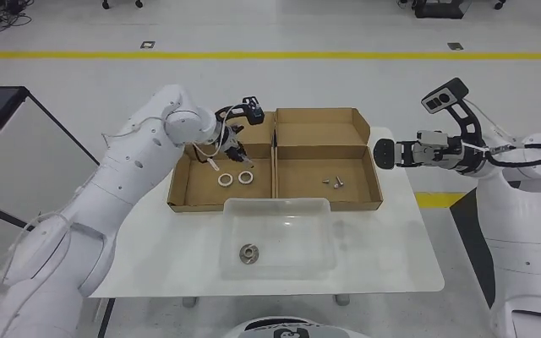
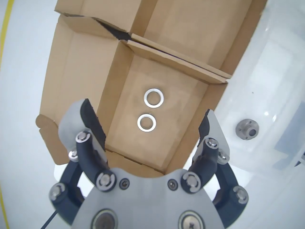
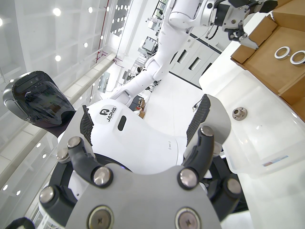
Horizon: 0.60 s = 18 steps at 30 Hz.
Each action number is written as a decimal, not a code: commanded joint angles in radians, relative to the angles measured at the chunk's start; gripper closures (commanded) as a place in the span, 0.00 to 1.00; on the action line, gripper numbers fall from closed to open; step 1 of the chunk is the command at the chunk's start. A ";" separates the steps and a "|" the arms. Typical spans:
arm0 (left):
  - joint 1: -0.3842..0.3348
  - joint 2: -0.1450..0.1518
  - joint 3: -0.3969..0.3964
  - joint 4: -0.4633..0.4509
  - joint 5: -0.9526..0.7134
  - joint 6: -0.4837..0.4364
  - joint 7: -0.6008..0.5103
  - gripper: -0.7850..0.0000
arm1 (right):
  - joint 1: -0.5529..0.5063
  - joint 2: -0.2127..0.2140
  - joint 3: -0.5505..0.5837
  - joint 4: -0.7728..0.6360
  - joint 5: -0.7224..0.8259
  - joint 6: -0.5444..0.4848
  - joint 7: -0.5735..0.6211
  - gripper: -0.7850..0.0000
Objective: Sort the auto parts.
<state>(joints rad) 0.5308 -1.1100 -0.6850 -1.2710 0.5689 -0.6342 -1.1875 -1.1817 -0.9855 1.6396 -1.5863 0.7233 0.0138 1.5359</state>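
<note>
Two open cardboard boxes stand side by side on the white table. Two silver rings [image 1: 226, 180] [image 1: 245, 177] lie in the left box, shown large as rings [image 2: 154, 97] [image 2: 146, 122] in the left wrist view. My left gripper [image 1: 237, 154] hangs open above them, empty [image 2: 146, 114]. Two small bolts [image 1: 333, 180] lie in the right box. A flanged metal hub [image 1: 248, 253] rests in the clear plastic bin [image 1: 287, 207] in front of the boxes. My right gripper [image 1: 382, 153] is open and empty [image 3: 145, 113], held off the boxes' right side.
The boxes' two open lids [image 2: 78, 55] hold nothing I can see. The hub [image 3: 240, 114] sits near the bin's left end, with bare bin floor [image 3: 262, 129] to its right. Bare table [image 1: 406, 245] lies right of the bin and boxes.
</note>
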 commanded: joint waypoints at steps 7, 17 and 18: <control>0.126 0.143 -0.065 -0.380 -0.119 0.125 -0.124 0.00 | 0.000 0.000 0.000 0.000 0.000 0.000 0.000 0.00; 0.191 0.213 -0.074 -0.550 -0.214 0.170 -0.168 0.00 | 0.000 0.000 0.000 0.000 0.000 0.000 0.000 0.00; 0.191 0.213 -0.074 -0.550 -0.214 0.170 -0.168 0.00 | 0.000 0.000 0.000 0.000 0.000 0.000 0.000 0.00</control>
<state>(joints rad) 0.7226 -0.8968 -0.7595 -1.8227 0.3529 -0.4638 -1.3564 -1.1817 -0.9855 1.6396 -1.5863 0.7233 0.0138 1.5359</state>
